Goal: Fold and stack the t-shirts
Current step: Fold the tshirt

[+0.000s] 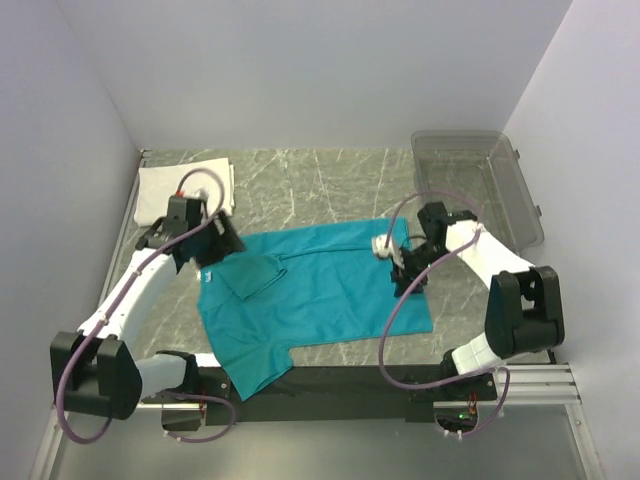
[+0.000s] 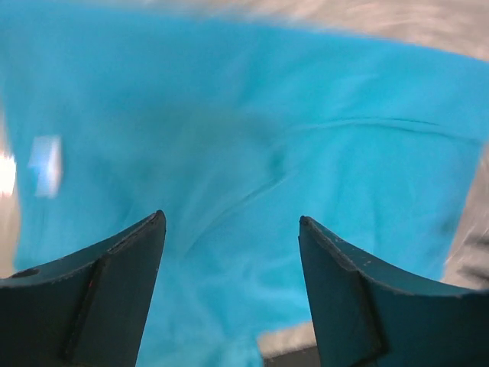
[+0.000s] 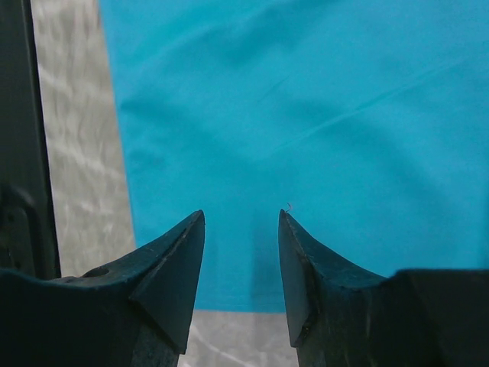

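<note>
The grey marbled table (image 1: 320, 180) carries a spread teal t-shirt (image 1: 320, 290), a folded white piece (image 1: 160, 192) and a clear bin (image 1: 460, 142).

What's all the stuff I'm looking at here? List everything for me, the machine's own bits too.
tee: one, teal, spread flat mid-table, one sleeve folded inward
cloth: one, white, folded, far left corner of the table
bin: one, clear plastic, far right corner
table: one, grey-green marble pattern, under everything
left arm: one, white and black, reaching over the tee's left side
right arm: one, white and black, reaching to the tee's right edge
left tool: one, dark, open, above the tee
right tool: one, dark, open, above the tee's edge
</note>
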{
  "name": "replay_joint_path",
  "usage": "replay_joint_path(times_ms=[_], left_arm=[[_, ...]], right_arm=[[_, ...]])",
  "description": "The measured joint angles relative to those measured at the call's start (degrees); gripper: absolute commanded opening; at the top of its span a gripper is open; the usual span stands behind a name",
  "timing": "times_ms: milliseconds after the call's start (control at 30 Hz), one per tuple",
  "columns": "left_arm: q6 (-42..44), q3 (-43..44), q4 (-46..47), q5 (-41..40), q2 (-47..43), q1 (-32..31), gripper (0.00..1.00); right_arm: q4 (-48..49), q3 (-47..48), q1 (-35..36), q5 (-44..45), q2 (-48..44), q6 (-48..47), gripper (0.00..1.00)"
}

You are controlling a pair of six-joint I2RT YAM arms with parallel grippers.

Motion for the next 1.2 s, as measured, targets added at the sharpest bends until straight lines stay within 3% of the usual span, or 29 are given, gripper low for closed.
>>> replay_joint_path(times_ms=[200, 333, 500, 633, 733, 900, 1067, 1200], left_arm=[[-14.6, -12.5, -12.0, 1.4, -8.6, 3.6, 0.72], [-21.6, -14.5, -21.4, 0.5, -15.2, 3.5, 0.74], [-24.0, -13.7, -26.5, -4.7, -14.1, 3.7, 0.78], [-19.8, -11.4, -19.0, -8.1, -11.9, 5.5, 0.78], [-15.1, -6.5, -10.8, -8.3, -5.0, 9.6, 0.61], [-6.2, 6.0, 1.3, -5.7, 16.0, 15.1, 0.47], [2.3, 12.3, 4.5, -3.3, 27.8, 16.3, 0.42], [7.2, 17.4, 4.7, -2.8, 33.4, 16.9, 0.44]], right_arm=[[-0.1, -9.5, 3.2, 8.3, -5.2, -2.7, 0.52], [1.7, -10.4, 5.9, 11.4, -5.9, -0.4, 0.52], [8.0, -9.9, 6.6, 13.5, -5.4, 9.4, 0.50], [13.1, -4.1, 6.4, 12.7, -1.6, 21.1, 0.48], [16.8, 4.1, 6.1, 11.6, 3.1, 31.2, 0.47], [22.5, 13.3, 5.2, 11.6, 9.8, 44.7, 0.44], [24.3, 18.4, 2.9, 11.5, 16.5, 53.2, 0.44], [24.1, 19.9, 1.6, 11.6, 19.3, 56.1, 0.44]])
